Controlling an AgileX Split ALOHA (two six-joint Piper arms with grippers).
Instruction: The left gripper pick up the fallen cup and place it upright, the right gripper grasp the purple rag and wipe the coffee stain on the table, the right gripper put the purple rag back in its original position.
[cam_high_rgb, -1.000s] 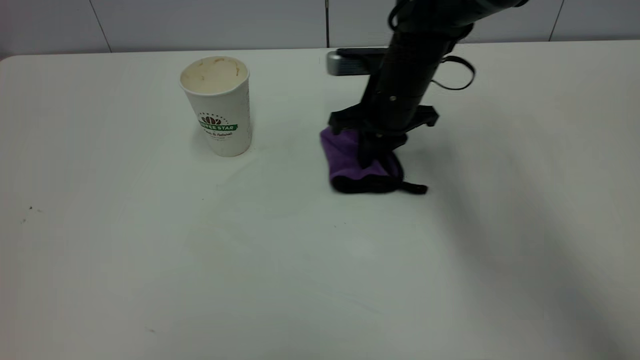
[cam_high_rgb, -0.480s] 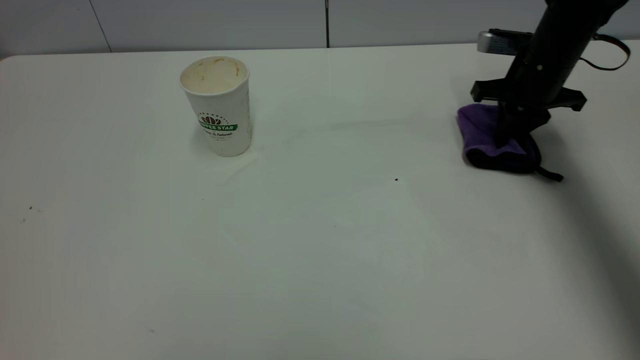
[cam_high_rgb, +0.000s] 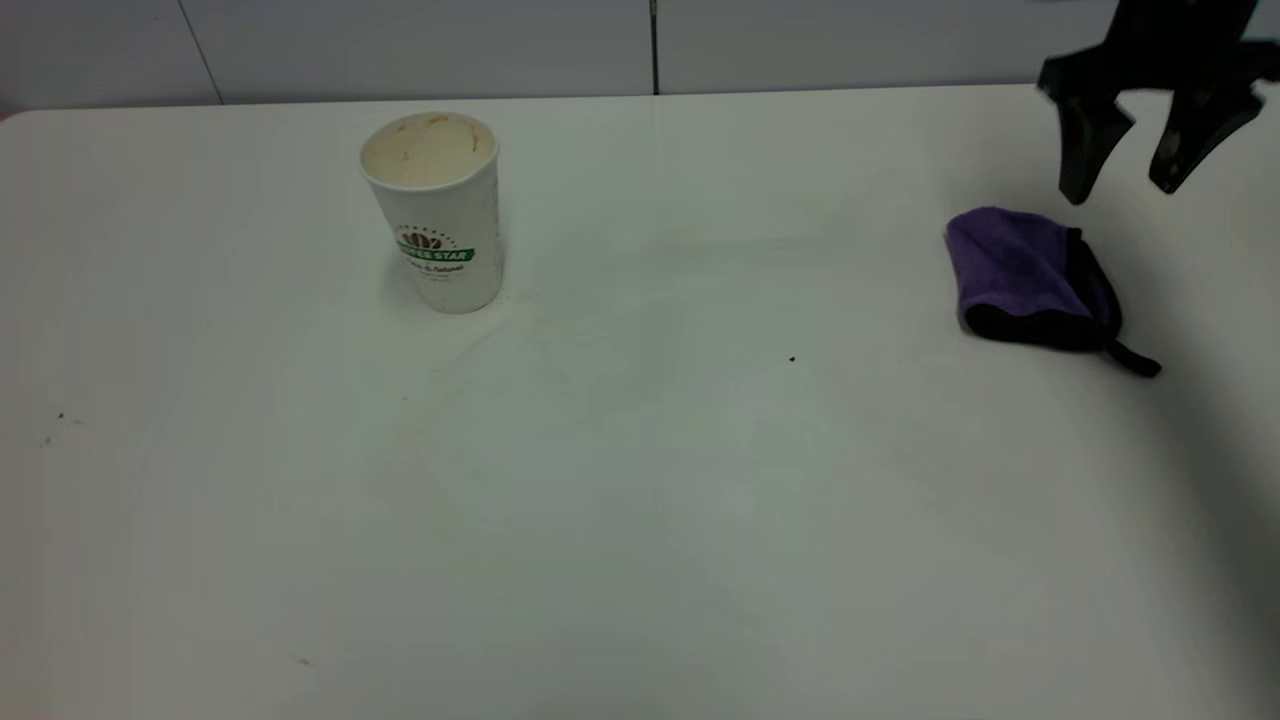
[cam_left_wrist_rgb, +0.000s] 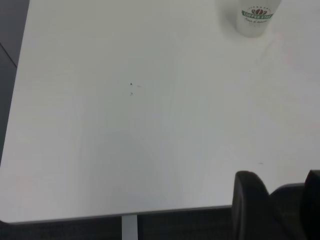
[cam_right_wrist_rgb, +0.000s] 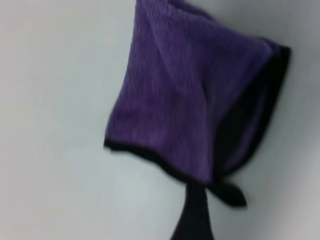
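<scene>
The cup (cam_high_rgb: 435, 215) stands upright on the table (cam_high_rgb: 640, 520) at the back left, and it also shows far off in the left wrist view (cam_left_wrist_rgb: 256, 17). The purple rag (cam_high_rgb: 1030, 275) lies flat on the table at the right, free of any grip. It fills the right wrist view (cam_right_wrist_rgb: 192, 110). My right gripper (cam_high_rgb: 1120, 190) hangs open and empty just above and behind the rag. My left gripper (cam_left_wrist_rgb: 280, 176) is out of the exterior view. It hangs partly open and empty high above the table's edge, far from the cup. No coffee stain shows on the table.
A tiny dark speck (cam_high_rgb: 792, 358) lies on the table between cup and rag. Two more specks (cam_high_rgb: 60, 416) lie near the left edge. A grey wall runs behind the table's far edge.
My right gripper carried the rag from the table's middle to the right, let it go and rose, opening. The rag now lies alone. The cup has not moved.
</scene>
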